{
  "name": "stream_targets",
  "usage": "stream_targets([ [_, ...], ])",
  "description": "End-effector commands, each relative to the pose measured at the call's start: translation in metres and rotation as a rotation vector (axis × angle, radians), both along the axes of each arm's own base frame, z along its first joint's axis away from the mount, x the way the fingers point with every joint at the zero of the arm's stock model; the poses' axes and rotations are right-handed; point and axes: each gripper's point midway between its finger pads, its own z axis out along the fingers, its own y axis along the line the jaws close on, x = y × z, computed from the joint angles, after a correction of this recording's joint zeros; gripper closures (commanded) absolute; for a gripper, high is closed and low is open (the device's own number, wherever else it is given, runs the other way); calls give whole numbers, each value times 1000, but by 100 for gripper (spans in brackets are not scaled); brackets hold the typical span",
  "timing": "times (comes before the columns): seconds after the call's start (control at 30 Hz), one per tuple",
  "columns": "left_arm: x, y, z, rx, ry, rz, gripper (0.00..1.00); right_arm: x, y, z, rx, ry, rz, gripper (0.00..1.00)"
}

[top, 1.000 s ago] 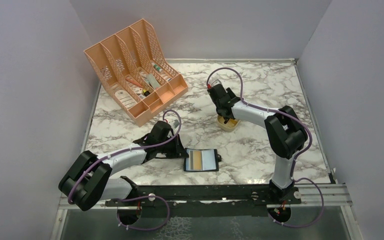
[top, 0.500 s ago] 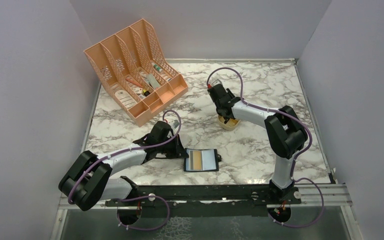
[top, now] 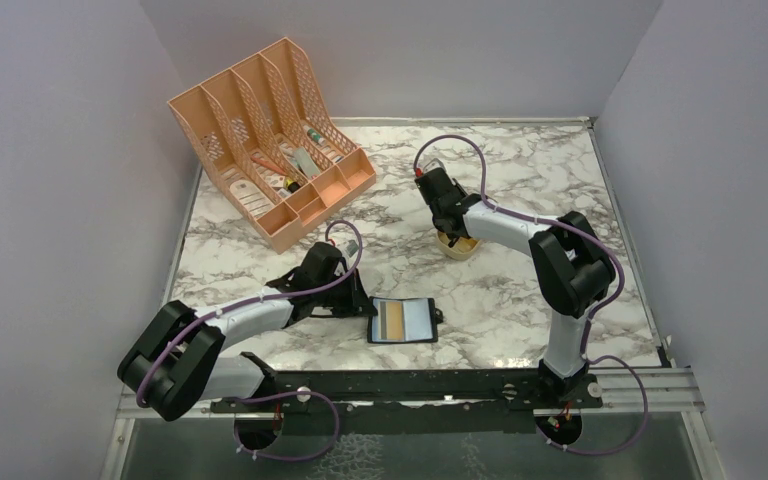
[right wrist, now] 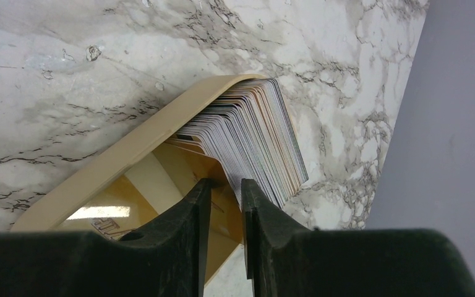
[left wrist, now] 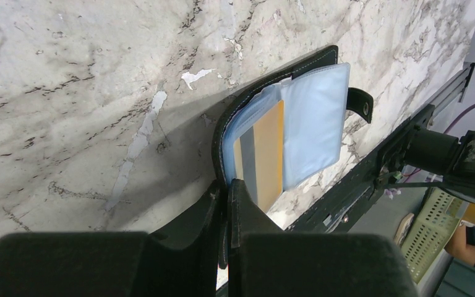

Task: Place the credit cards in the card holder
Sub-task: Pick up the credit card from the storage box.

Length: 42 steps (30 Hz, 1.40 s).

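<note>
The marble table (top: 520, 170) carried a peach desk organiser (top: 270, 130) at its far left. The left arm reached low across the near side, and the left gripper (left wrist: 227, 185) was pressed together on the left edge of the card holder (top: 403, 320). The holder lay open and flat near the middle of the near edge, long side running left to right, with a tan-orange card showing in its clear sleeves.

The right arm bent over the gold tin (right wrist: 130, 148), which sat further back and to the right, well apart from the holder. The credit cards (right wrist: 253, 130) stood on edge in the tin as a leaning, fanned stack. The right gripper (right wrist: 221, 185) stood directly over the stack's end, its jaws only narrowly apart with card edges running into the gap. They had not yet pinched a card. The right arm was plainly the nearer one to the cards, and any lifted card would have to travel near and left to reach the holder.
</note>
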Motion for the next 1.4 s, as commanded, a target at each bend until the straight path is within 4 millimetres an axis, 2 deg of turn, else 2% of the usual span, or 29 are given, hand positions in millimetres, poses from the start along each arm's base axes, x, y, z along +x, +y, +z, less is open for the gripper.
stream_targets([
  [0.0,-1,-3,1,-20,0,-13,99,9,-3,28,13,-72,-29,77],
  [0.33,1,-4,0,-21,0,-10,98,8,-6,41,13,-78,-49,83],
  [0.47,1,-4,0,-22,3,-8,94,5,-3,46,48,-72,-42,89],
  [0.6,3,-3,3,-17,-4,-3,85,-4,10,48,146,-29,-8,99],
  [0.8,9,0,14,4,-28,25,66,-26,31,54,310,64,62,99],
  [0.97,16,2,23,19,-48,56,55,-44,34,65,385,99,49,99],
  [1.07,20,2,31,23,-61,74,39,-57,41,80,468,107,72,99],
  [1.13,23,2,38,17,-71,83,33,-66,48,91,540,108,93,99],
  [1.37,29,-8,78,-77,-109,104,28,-104,83,131,880,109,193,99],
])
